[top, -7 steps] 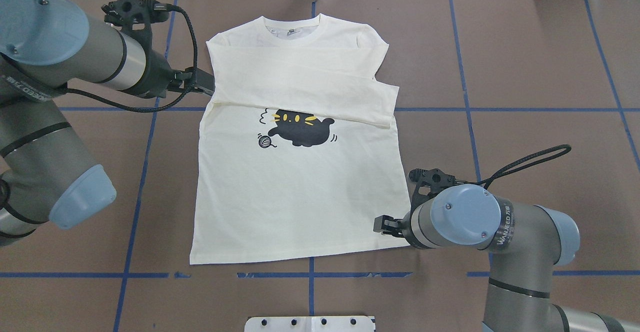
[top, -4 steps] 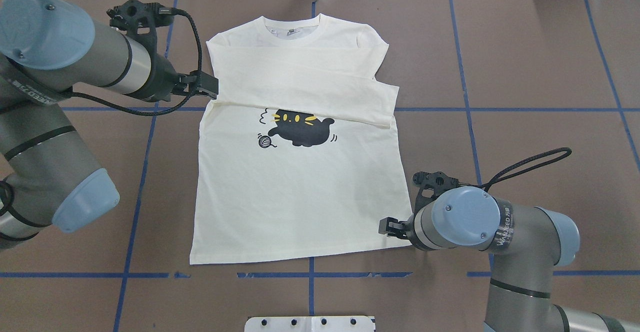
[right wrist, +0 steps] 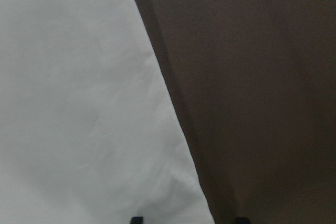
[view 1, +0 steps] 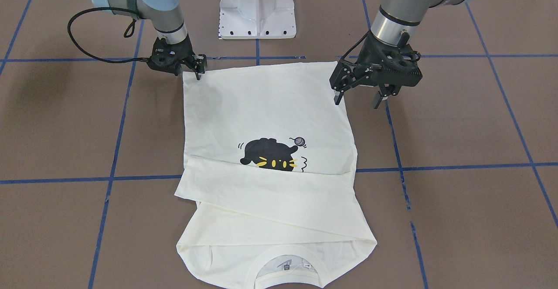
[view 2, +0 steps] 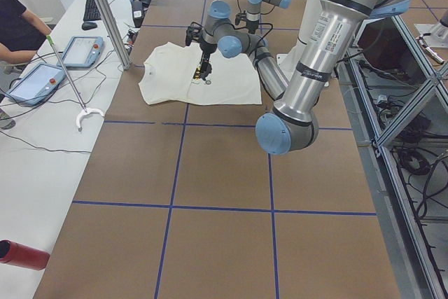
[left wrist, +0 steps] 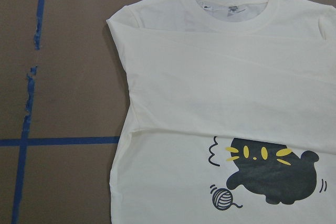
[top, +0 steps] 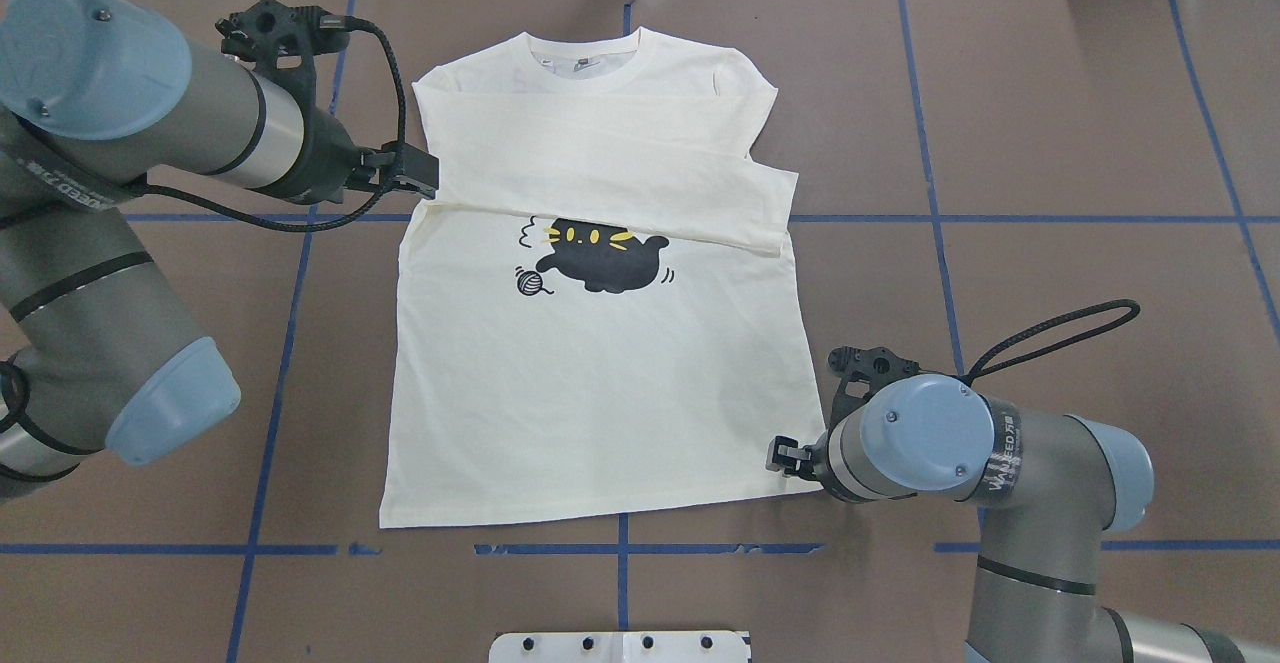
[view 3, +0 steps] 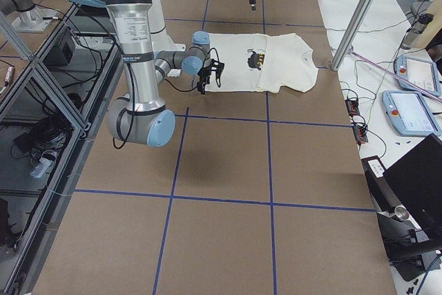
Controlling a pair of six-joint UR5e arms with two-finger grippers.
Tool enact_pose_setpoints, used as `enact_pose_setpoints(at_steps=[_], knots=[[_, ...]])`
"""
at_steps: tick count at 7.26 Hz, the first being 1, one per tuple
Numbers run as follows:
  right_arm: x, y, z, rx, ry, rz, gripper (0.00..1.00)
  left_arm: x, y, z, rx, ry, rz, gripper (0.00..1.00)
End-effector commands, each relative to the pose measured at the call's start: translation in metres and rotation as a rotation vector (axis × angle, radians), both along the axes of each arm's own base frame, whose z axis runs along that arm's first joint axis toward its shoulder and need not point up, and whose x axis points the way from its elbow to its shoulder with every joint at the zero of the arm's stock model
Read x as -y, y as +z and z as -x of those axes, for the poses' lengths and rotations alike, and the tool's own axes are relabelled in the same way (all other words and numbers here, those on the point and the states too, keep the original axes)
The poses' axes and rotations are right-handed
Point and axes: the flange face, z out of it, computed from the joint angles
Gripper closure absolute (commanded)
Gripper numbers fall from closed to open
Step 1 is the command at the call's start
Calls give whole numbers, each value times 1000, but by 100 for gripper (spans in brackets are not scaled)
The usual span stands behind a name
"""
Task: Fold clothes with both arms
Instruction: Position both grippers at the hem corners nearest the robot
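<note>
Right gripper (view 1: 198,72) has edged outward to the hem corner of the shirt (top: 600,383), fingers parted astride its edge; left gripper (view 1: 356,103) hovers high, fingers spread; the shirt lies flat on the table (top: 1050,143); the right, already low, is closing to pinch both layers.

Overhead cam looks down on the table (top: 1050,143) from behind the robot (view 1: 257,10); the front one faces it from the opposite edge. Side cams watch from each end, farther off. All catch the shirt (top: 600,393). The left wrist cam sees its collar (left wrist: 231,3) half, and the right one's jammed close, probably at a side edge.
</note>
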Motion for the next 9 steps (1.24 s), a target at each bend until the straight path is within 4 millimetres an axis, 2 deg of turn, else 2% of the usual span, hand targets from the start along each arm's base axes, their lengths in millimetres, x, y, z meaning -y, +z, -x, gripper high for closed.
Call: enact_pose_setpoints(at_steps=[1, 4, 5, 6, 7, 8, 9], knots=[[-1, -2, -1, 5, -2, 4, 100, 0, 0, 0, 0, -1, -1, 0], [-1, -7, -3, 15, -1, -1, 100, 0, 1, 0, 0, 1, 2, 0], [-1, -17, -4, 34, 14, -10, 100, -12, 8, -14, 4, 24, 23, 0], [-3, -34, -10, 70, 26, -9, 100, -43, 27, -46, -15, 7, 167, 0], [-4, -47, -21, 100, 23, -15, 100, -82, 27, -84, -36, -22, 245, 0], [-5, -58, -30, 125, 25, -27, 100, -123, 37, -102, -29, -15, 288, 0], [-2, -65, -36, 139, 34, -34, 100, -141, 56, -102, 1, -2, 307, 2]])
